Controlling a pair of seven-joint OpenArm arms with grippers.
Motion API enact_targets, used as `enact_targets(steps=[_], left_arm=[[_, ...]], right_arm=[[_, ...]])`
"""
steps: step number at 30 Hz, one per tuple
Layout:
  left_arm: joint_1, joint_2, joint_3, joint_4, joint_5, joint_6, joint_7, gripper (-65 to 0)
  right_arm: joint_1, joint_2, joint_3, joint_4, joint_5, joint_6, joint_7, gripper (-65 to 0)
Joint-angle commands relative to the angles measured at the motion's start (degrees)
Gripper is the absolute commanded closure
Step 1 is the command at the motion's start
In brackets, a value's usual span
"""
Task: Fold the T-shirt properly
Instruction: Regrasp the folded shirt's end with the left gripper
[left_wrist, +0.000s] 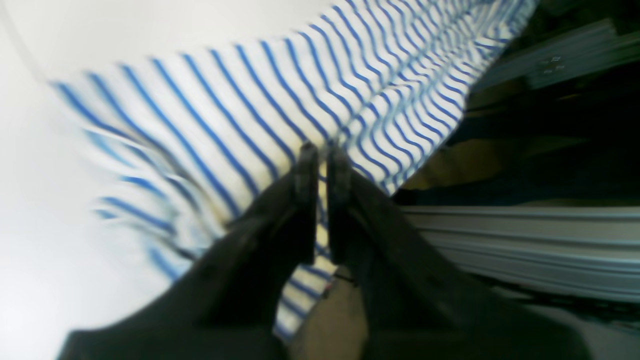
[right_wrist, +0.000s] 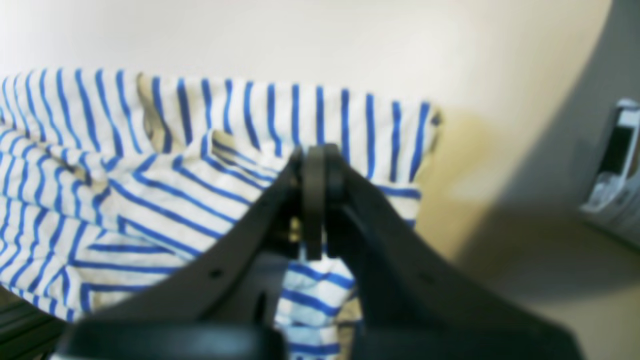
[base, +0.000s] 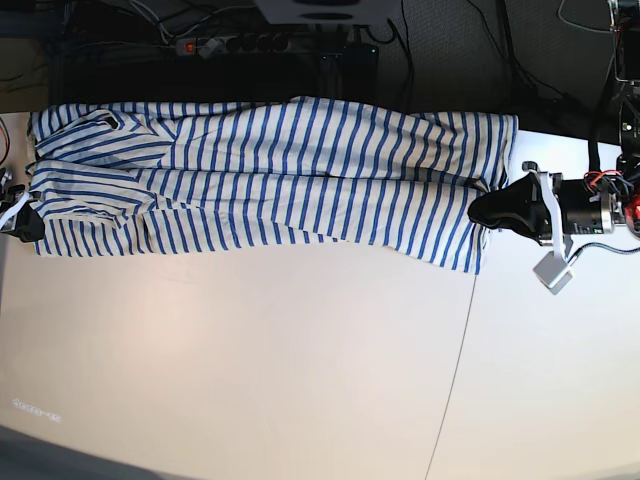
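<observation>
- stretched in a long band between the two grippers, over the table (base: 300, 380), the t-shirt (base: 280, 180) reaches from the far left to the right of middle.
- the left gripper (left_wrist: 322, 152) sits at the shirt's right end with its fingers pressed nearly together; a thin strip of striped cloth shows between them, so it looks pinched on the hem.
- the right gripper (right_wrist: 315, 155) is at the shirt's left end, fingers pressed together against bunched cloth; whether any cloth is really caught between them i cannot tell.
- risk: if the right gripper holds nothing, lifting would raise only one end and drag the shirt askew.
- risk: the left pinch looks thin, so a quick pull could slip the hem free.
- risk: the left end is rumpled, with a sleeve folded over; folding from here would likely lock in those creases.
- risk: the whole shirt could fall if whatever grip there is loosens.
- writing: no brand, label or readable text shows on the shirt; faint marks on the table's near left are too small to read.
</observation>
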Motion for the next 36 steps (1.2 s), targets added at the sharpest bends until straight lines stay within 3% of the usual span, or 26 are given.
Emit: enact_targets(steps=[1,5,14,19,27,36], left_arm=[[-0.11,0.0,-0.42,0.76,-1.47,-1.39,-0.79,-0.1],[1.4,3.17,-0.35,-0.13,-0.13,-1.39,-0.79,0.0],[1.38,5.86,-0.31,-8.41,6.25,-1.39,-4.85,0.0],[1.38,6.38,-0.31,-13.4,16.35,-1.39,-14.49,0.0],[-0.7,9.29,0.02,-24.83,28.98,-1.39,-25.57,0.0],[-9.92,12.22,3.1,-31.17,32.22,-1.39,-26.38,0.0]], right_arm=[[0.61,1.01,0.72,0.61,0.61,4.35,1.01,0.0],[0.31,-1.18,-0.26,0.09,-0.7,4.5,0.39,0.0],[0.44,-4.66,-4.26,-7.61,-3.52,4.48,2.19,0.0],[0.48,-6.49,-4.31,-11.04,-4.74,4.48,2.82,0.0],[1.01,-8.37,-4.63,-16.26,-12.13,4.42,11.21,0.0],[9.35,-8.63,-4.63,-24.59,-16.52,4.35,12.17,0.0]])
